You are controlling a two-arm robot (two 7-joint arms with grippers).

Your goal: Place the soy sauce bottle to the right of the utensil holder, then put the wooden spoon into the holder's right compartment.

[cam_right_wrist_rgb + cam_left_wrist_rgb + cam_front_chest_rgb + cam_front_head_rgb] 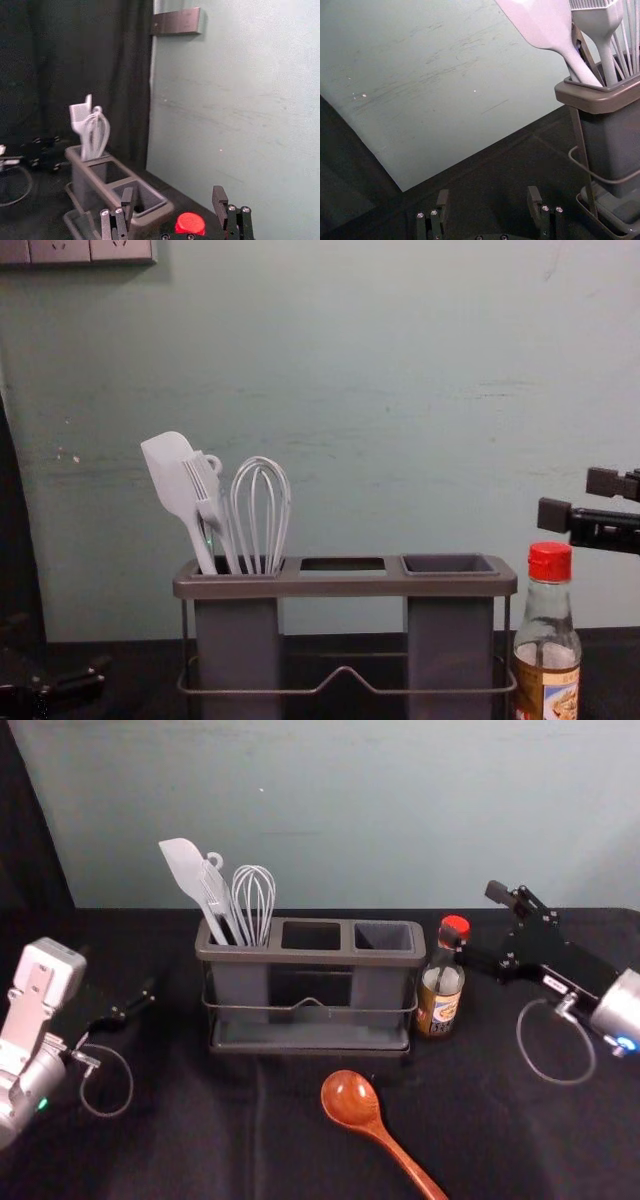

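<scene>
The soy sauce bottle (441,982) with a red cap stands upright just right of the utensil holder (312,957). My right gripper (474,923) is open near the bottle's cap; in the chest view the right gripper (572,497) is above the bottle (547,660). The right wrist view has the red cap (190,223) low between the spread fingers of the right gripper (173,202). The wooden spoon (352,1100) lies on the cloth in front of the holder. My left gripper (148,995), open in its wrist view (487,202), stays idle at the left.
A white spatula (190,872), a brush and a whisk (254,900) stand in the holder's left compartment. The middle compartment (311,935) and right compartment (383,936) hold nothing. Black cloth (180,1140) covers the table, with a pale wall (330,810) behind.
</scene>
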